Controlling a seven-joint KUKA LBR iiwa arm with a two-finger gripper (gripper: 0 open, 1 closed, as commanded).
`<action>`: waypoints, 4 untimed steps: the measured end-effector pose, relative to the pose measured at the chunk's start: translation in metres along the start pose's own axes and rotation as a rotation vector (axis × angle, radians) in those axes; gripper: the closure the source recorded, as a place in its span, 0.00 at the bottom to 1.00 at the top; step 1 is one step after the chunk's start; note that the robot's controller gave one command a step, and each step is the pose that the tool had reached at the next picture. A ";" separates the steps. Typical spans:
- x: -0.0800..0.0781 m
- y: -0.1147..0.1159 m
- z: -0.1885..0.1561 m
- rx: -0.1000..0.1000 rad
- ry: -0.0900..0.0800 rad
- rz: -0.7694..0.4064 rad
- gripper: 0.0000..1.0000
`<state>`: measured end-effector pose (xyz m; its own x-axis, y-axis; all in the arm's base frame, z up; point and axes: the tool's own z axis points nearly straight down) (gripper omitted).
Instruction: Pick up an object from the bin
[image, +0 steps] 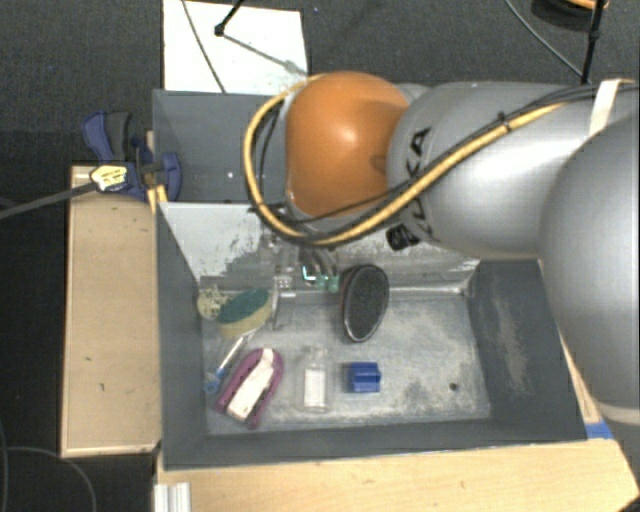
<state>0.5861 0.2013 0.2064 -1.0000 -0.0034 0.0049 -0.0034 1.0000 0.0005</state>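
Black oval brush (363, 300) | just right of gripper (298, 272) | far bin end

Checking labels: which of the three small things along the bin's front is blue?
The square block, rightmost; the white piece sits mid-row, the purple-and-white item left.

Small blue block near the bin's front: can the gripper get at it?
Likely yes: the small blue block lies apart from the black oval brush and the small white piece, nothing over it.
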 end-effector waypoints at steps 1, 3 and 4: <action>0.011 0.005 0.135 -0.001 -0.005 -0.111 0.00; 0.044 0.007 0.128 0.000 -0.019 -0.409 1.00; 0.003 0.004 -0.007 0.000 -0.018 -0.411 1.00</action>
